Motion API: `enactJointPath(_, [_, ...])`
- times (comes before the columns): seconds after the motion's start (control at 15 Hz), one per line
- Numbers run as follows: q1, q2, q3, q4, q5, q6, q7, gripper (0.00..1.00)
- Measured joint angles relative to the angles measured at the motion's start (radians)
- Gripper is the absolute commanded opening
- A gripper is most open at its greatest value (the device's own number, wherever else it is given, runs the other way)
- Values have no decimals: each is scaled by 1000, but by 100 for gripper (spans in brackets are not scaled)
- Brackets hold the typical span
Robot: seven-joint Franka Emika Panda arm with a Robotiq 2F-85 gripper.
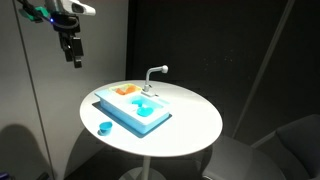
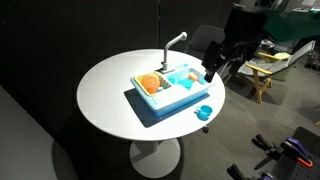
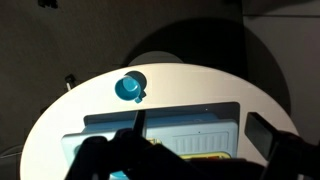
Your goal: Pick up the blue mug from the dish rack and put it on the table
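The blue mug (image 1: 105,127) (image 2: 204,113) (image 3: 130,87) stands on the round white table (image 1: 190,125) (image 2: 105,85) near its rim, apart from the light blue toy sink unit (image 1: 140,115) (image 2: 172,98). The dish rack (image 3: 195,128), the yellow basket set in the unit, holds an orange item (image 1: 125,90) (image 2: 150,82). My gripper (image 1: 73,52) (image 2: 213,68) (image 3: 185,150) hangs in the air well above the table, off to the side of the sink unit. It is open with nothing between its fingers (image 3: 264,135).
A white faucet (image 1: 155,74) (image 2: 176,41) rises from the sink unit's back edge. The table stands on one central pedestal (image 2: 152,158). Dark curtains surround it in an exterior view; wooden furniture (image 2: 262,72) stands behind the arm.
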Motion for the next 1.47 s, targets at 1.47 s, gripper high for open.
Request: enactJointPath(1.47, [-82, -161, -20, -8, 37, -208, -177, 100])
